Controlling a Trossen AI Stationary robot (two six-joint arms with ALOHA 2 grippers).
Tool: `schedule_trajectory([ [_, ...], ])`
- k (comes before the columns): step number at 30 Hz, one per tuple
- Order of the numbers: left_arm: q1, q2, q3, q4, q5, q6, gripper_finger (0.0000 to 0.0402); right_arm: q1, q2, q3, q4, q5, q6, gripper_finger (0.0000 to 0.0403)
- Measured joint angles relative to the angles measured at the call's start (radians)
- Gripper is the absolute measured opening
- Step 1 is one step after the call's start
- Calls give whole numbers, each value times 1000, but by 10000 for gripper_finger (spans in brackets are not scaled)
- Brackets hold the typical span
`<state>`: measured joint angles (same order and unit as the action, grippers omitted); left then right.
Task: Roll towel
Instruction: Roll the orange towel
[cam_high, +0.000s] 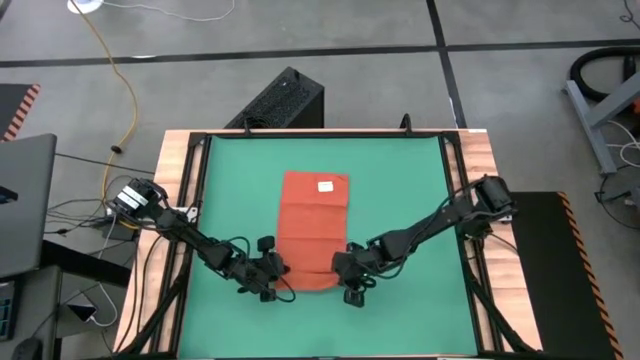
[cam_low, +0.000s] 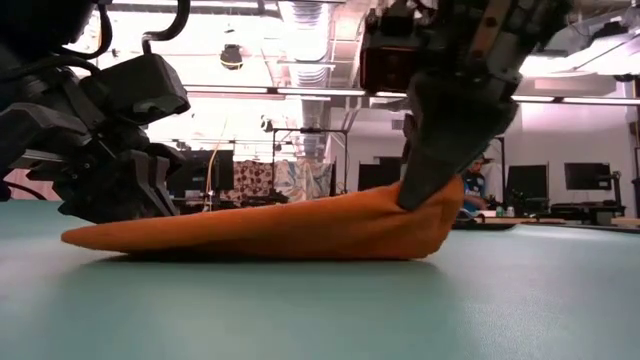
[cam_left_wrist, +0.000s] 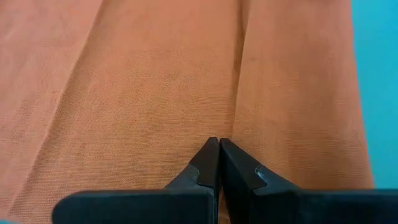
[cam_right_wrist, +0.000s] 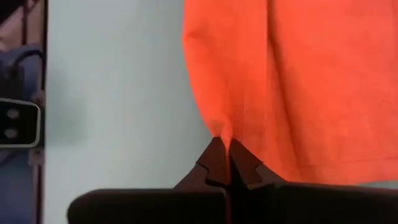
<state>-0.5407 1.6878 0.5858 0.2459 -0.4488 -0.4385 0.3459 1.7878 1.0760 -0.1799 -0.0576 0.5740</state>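
The orange-red towel (cam_high: 316, 228) lies lengthwise on the green mat (cam_high: 400, 180), its small white tag (cam_high: 325, 186) near the far edge. Its near end (cam_high: 312, 283) is bunched up between my two grippers. My left gripper (cam_high: 281, 272) is shut at the near end's left side, and my right gripper (cam_high: 338, 268) is shut at its right side. In the low view the towel (cam_low: 280, 230) rises from flat on the left to a raised peak on the right under my right gripper (cam_low: 428, 200). My left gripper pinches the towel's cloth (cam_left_wrist: 219, 132) between its two shut fingertips, at the near end's left side. A crease runs away from the tips. One layer or several, I cannot tell. This side of the towel stays low on the mat. My right gripper pinches the towel's right side edge (cam_right_wrist: 222, 129) near the near end, between its two fingertips; the cloth puckers at the tips. The fingers slant down from the right. This corner (cam_low: 440, 200) is lifted into a peak, the rest sloping down to the mat.
Bare green mat lies on all sides of the towel, framed by the wooden table edge (cam_high: 180, 170). A black box (cam_high: 285, 100) stands beyond the far edge. Cables and equipment lie off the table's left side (cam_high: 110, 210).
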Motion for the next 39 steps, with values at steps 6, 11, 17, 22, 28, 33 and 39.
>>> schedule_trajectory([
  [6,0,0,0,0,11,-3,0,-45,-4,0,15,-70,11,7],
  [11,0,0,0,0,14,-7,0,-77,-7,0,-10,-103,12,7],
  [17,-2,0,0,0,48,-6,0,-124,-19,0,-4,-137,-5,7],
  [22,-1,0,0,0,52,8,0,-158,-1,0,-39,-150,-7,7],
  [28,-1,0,0,0,50,8,0,-169,0,0,-47,-133,-22,7],
  [33,-1,0,0,0,49,8,0,-171,11,0,-39,-116,-26,7],
  [39,-1,0,0,1,49,8,0,-175,47,2,-34,-97,-44,7],
])
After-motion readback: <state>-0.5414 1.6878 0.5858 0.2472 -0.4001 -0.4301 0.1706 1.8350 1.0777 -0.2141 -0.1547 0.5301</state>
